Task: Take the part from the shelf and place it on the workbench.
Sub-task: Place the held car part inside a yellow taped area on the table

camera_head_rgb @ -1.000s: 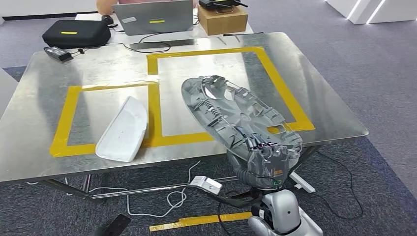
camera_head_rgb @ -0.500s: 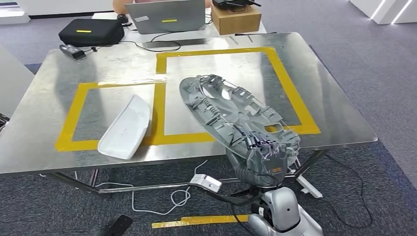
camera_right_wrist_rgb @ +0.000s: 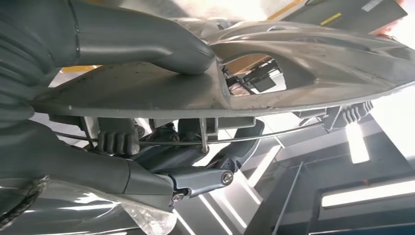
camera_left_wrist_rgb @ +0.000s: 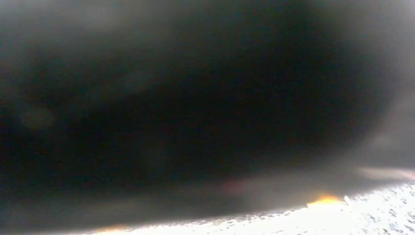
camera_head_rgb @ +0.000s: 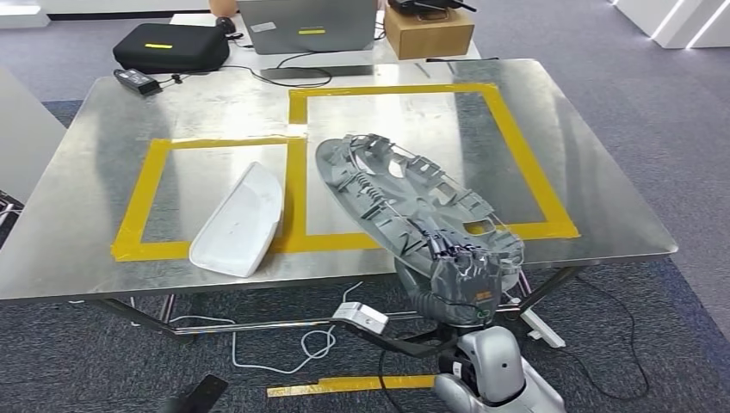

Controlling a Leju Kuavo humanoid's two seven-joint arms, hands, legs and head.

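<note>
A large grey ribbed plastic part, disc-shaped with cut-outs, is held tilted above the near right side of the steel workbench. My right hand grips its near edge, just in front of the bench's front edge. In the right wrist view the thumb presses on one face of the part and darker fingers curl under the other face. The part hangs over the right yellow taped rectangle. The left wrist view is dark and blurred.
A white curved panel lies across the left yellow taped rectangle. At the bench's far edge stand a laptop, a black case, a power brick and a cardboard box. Cables lie on the carpet below.
The whole scene has shifted to the right, so the camera has moved. The part stays in my right hand at the same place in the picture.
</note>
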